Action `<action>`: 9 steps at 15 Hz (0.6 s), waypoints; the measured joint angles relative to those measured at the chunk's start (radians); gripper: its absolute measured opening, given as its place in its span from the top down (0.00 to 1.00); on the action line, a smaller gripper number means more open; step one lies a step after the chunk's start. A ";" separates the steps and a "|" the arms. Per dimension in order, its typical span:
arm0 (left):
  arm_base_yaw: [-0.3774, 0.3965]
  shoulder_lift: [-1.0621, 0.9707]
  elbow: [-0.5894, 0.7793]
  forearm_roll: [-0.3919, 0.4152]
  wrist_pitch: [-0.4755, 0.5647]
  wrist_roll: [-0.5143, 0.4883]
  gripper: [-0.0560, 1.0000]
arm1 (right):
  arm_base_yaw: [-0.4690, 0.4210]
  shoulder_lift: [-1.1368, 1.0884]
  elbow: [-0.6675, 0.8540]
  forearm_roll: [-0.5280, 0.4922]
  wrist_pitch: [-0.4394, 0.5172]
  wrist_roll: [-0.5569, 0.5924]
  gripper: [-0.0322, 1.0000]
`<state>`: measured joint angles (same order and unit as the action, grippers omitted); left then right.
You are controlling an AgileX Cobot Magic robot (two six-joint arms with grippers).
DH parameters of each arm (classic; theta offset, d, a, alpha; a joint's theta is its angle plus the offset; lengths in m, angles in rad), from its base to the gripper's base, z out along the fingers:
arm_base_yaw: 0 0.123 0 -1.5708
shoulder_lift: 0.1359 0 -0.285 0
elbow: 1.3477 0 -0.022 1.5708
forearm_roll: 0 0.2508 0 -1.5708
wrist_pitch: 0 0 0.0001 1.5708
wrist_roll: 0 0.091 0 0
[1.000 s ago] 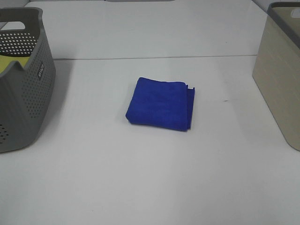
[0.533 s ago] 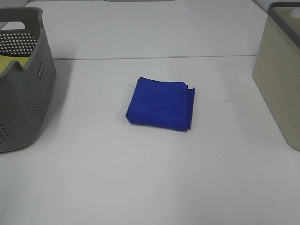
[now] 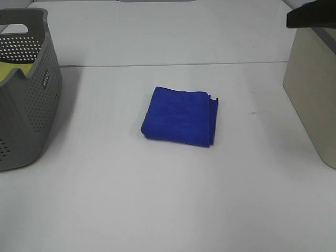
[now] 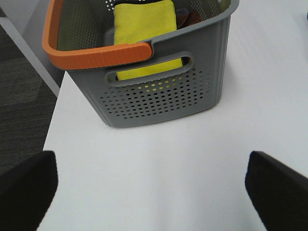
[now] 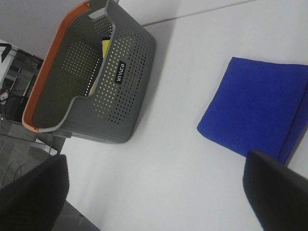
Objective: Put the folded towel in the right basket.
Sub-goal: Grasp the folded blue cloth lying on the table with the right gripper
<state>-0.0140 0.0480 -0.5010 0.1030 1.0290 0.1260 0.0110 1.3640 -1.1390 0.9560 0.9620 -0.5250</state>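
All views are lit brightly and diffusely; the white table (image 3: 157, 210) is nearly washed out. Faint soft shadows are cast beside the grey basket (image 3: 31, 105) and towel (image 3: 181, 115). In wrist views the gripper fingers (image 4: 24, 192) are rendered dark and defocused.

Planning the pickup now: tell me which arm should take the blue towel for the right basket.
Right. The right wrist view frames the blue towel, and the right arm shows near the beige basket, the goal. The left wrist view faces only the gray basket, with no towel in sight.
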 joint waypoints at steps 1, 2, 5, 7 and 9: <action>0.000 0.000 0.000 0.000 0.000 0.000 0.01 | 0.000 0.064 0.000 0.022 0.000 -0.046 0.06; 0.000 0.000 0.000 0.000 0.000 0.000 0.01 | 0.000 0.118 0.000 0.031 -0.002 -0.091 0.06; 0.000 0.000 0.000 0.000 0.000 0.000 0.01 | 0.000 0.253 -0.001 0.037 -0.046 -0.197 0.06; 0.000 0.000 0.000 0.000 -0.001 0.000 0.01 | 0.006 0.327 -0.001 0.037 -0.063 -0.241 0.06; 0.000 0.000 0.000 0.000 -0.001 0.000 0.01 | 0.047 0.382 -0.001 0.024 -0.116 -0.271 0.06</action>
<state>-0.0140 0.0480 -0.5010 0.1030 1.0280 0.1260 0.0580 1.7460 -1.1400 0.9800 0.8460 -0.7960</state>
